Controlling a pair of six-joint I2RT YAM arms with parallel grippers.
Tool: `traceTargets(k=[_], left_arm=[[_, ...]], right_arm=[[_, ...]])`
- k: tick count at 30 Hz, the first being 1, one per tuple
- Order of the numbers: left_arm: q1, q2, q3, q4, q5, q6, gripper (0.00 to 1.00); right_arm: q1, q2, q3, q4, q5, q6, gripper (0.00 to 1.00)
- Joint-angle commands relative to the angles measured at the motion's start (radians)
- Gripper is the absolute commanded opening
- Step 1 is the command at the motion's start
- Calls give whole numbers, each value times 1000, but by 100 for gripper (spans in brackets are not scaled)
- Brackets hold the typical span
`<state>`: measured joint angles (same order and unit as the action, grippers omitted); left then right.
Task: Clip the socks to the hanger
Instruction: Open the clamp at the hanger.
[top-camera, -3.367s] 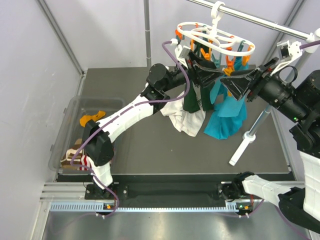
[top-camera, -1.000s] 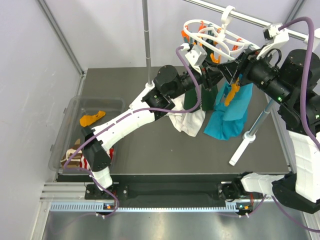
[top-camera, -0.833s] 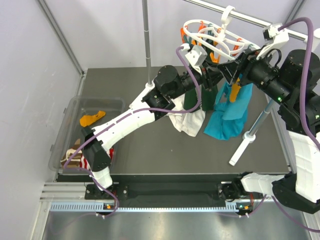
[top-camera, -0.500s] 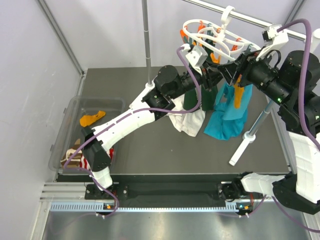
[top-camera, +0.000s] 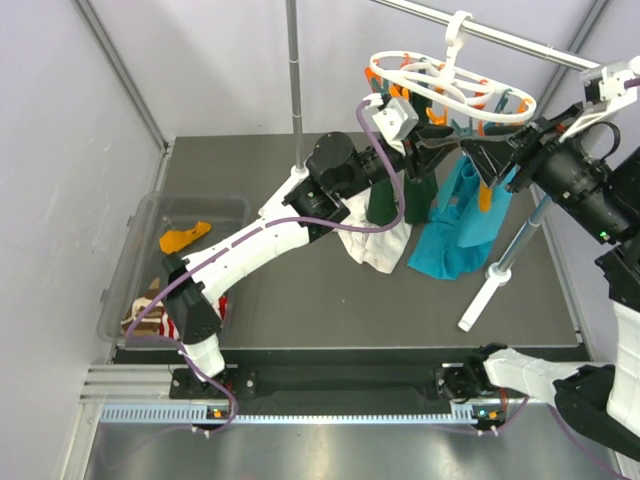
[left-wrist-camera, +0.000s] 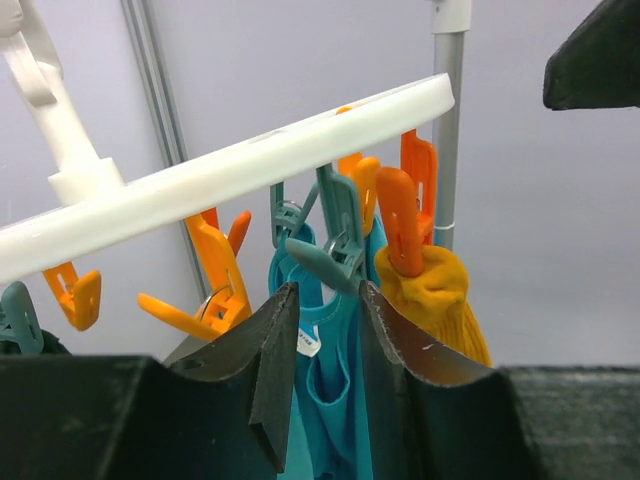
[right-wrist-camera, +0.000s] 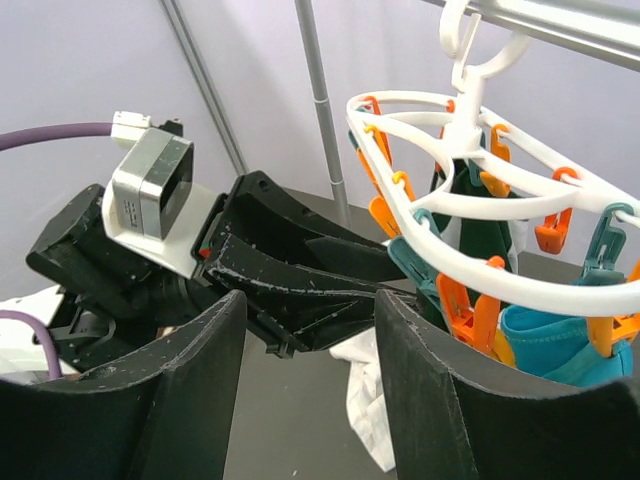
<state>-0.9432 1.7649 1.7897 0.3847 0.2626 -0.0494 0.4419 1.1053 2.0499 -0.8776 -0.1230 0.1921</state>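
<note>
1. We see a clear bin (top-camera: 125, 262) at the left edge of the top view, standing on the dark surface (top-camera: 330, 310)
2. The bin holds three socks: a mustard-orange sock (top-camera: 183, 238) lies alone toward its far end. A brown-and-cream striped sock (top-camera: 145, 303) and a red-and-white striped sock (top-camera: 182, 326) are bunched at its near end, and the left arm (top-camera: 270, 225) partly hides the red-and-white one
3. The hanger (top-camera: 450, 88) is at the upper right of the top view, its hook over the grey rail (top-camera: 520, 42) and its white ring tilted
4. Under the ring hang a dark green cloth (top-camera: 385, 198), a white cloth (top-camera: 372, 242) and a teal cloth (top-camera: 455, 232)
5. In the left wrist view an orange clip (left-wrist-camera: 398, 225) right of centre grips a second mustard sock (left-wrist-camera: 437, 297), which hangs just beside the teal cloth
6. The left jaws stand a little apart at the lower centre of the left wrist view, their tips just under a teal clip (left-wrist-camera: 335, 250). We cannot tell whether they touch it
7. The right jaws are spread wide across the bottom of the right wrist view with nothing between them. They sit just beside the ring's clips and face the left arm's black fingers (right-wrist-camera: 300, 270)
</note>
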Motion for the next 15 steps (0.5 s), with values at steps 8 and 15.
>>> traceTargets(k=[8, 15], left_arm=[[-3, -5, 5, 112, 72, -9, 37], [-3, 27, 31, 112, 66, -26, 35]], right_arm=[[-2, 2, -3, 31, -24, 7, 53], [-2, -4, -54, 52, -24, 12, 53]])
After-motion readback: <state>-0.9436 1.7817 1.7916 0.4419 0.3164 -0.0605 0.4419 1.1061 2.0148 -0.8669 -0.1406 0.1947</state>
